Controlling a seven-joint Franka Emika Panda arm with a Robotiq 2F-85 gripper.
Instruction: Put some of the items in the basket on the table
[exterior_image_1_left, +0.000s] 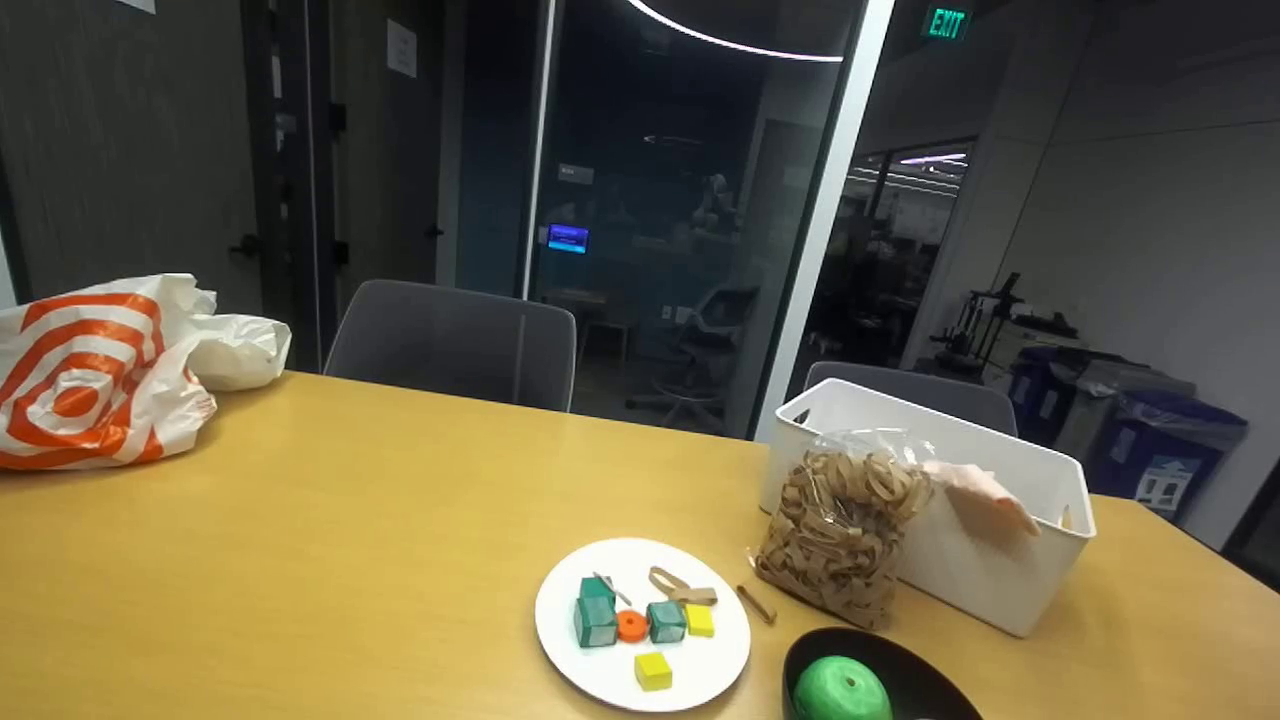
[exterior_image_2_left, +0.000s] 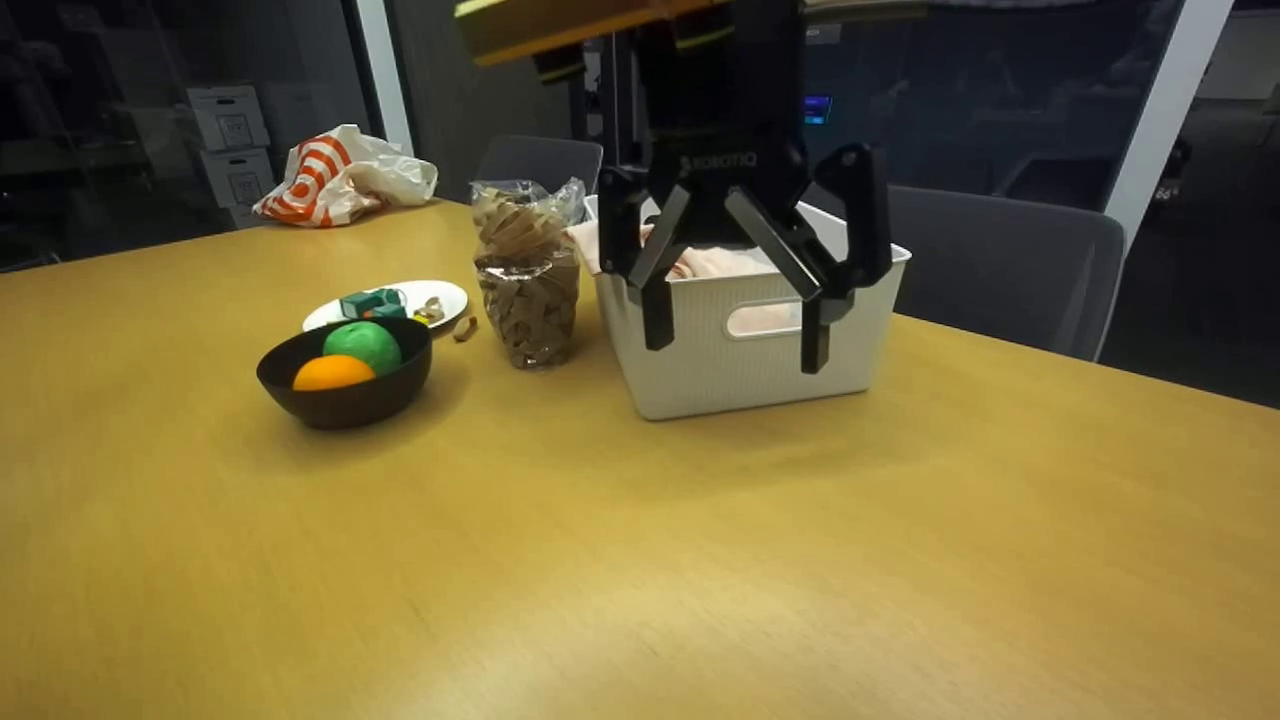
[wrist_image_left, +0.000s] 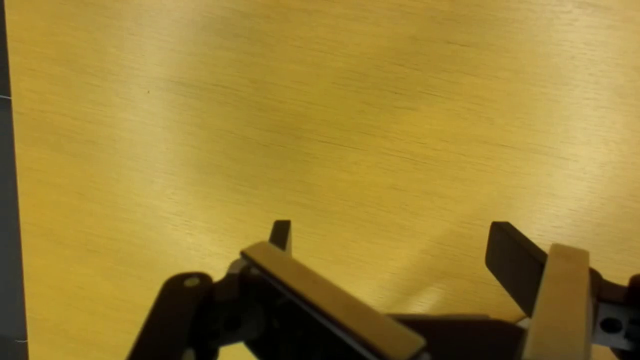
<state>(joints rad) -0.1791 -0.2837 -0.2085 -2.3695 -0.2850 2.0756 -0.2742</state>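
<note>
- OK, gripper (exterior_image_2_left: 737, 335) jaws spread wide, nothing held; wrist view has the table (wrist_image_left: 350, 150) between the fingers (wrist_image_left: 515, 260).
- Clear bag of brown pieces (exterior_image_2_left: 530, 290) stands upright on the table just beside the basket (exterior_image_2_left: 690, 385), apart from the gripper.
- Gripper hangs in front of the basket's slotted end in an exterior view.
- Pinkish cloth (exterior_image_1_left: 978, 488) drapes over the basket's edge.
- Table: yellowish-tan wood grain, glossy; white plate (exterior_image_1_left: 595, 672) with coloured pieces (exterior_image_1_left: 597, 624), black bowl (exterior_image_2_left: 350, 408) with green ball (exterior_image_2_left: 362, 346) and orange ball (exterior_image_2_left: 335, 373), orange-and-white plastic bag (exterior_image_1_left: 110, 380) well apart from the basket.
- Room: grey chairs (exterior_image_1_left: 455, 345), glass wall (exterior_image_1_left: 640, 130), green EXIT sign (exterior_image_1_left: 944, 23), blue bins (exterior_image_1_left: 1160, 450).
</note>
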